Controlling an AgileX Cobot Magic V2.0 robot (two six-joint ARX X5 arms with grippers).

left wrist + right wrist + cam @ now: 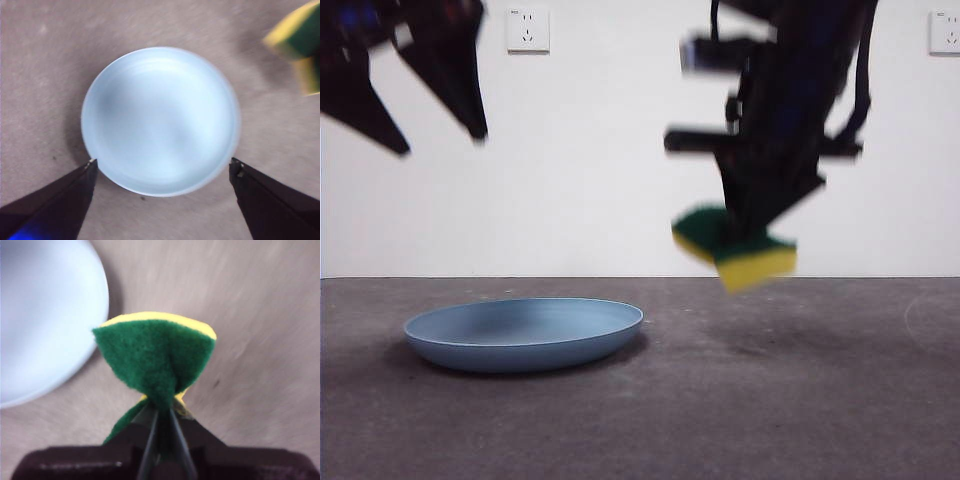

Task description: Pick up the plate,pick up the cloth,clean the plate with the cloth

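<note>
The light blue plate (523, 334) lies flat on the grey table at the left. It lies whole in the left wrist view (160, 120) and shows at the edge of the right wrist view (40, 315). My left gripper (162, 172) is open and empty, high above the plate, seen at the top left of the front view (440, 140). My right gripper (162, 410) is shut on the cloth (155, 357), a yellow sponge with a green layer, pinched and folded. It hangs in the air right of the plate (735, 250). A corner of it shows in the left wrist view (297, 45).
A white wall with two sockets (528, 30) stands behind the table. Bare grey table surface (800, 400) lies under and around the held sponge.
</note>
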